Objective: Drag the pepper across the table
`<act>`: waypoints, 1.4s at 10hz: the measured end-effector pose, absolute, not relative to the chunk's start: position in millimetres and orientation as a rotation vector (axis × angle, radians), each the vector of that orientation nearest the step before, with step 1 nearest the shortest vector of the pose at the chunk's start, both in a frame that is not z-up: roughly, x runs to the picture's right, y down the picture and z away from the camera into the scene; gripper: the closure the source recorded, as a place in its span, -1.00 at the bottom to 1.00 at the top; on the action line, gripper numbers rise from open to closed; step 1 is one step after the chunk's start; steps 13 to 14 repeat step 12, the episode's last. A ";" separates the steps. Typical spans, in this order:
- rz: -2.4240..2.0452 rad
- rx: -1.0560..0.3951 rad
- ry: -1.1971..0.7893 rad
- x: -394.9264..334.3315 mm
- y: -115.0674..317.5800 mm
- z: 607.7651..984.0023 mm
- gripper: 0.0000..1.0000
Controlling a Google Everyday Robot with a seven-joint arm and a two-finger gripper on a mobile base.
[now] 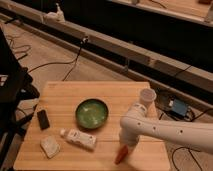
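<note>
While the gripper [126, 145] presses onto the pepper [120, 155] at the counter's [60, 95] front edge, its opening cannot be told.

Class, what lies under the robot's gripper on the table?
Under the gripper the pepper pokes out, its red tip toward the table's near edge. Its upper end is hidden by the arm, so contact cannot be confirmed.
</note>
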State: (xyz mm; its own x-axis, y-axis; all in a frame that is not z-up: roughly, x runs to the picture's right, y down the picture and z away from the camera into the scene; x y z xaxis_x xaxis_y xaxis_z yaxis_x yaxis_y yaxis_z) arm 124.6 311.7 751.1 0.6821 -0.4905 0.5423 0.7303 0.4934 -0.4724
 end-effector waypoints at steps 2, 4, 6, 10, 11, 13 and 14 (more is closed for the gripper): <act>-0.730 -0.760 -0.320 143.5 316.6 743.7 1.00; -0.693 -0.786 -0.283 164.8 324.5 736.1 1.00; -0.632 -0.835 -0.232 198.4 339.1 726.4 1.00; -0.542 -0.904 -0.147 252.2 350.5 714.3 1.00; -0.529 -0.913 -0.133 260.5 350.2 712.7 1.00; -0.510 -0.913 -0.122 267.5 347.7 711.5 1.00; -0.510 -0.913 -0.122 267.5 347.7 711.5 1.00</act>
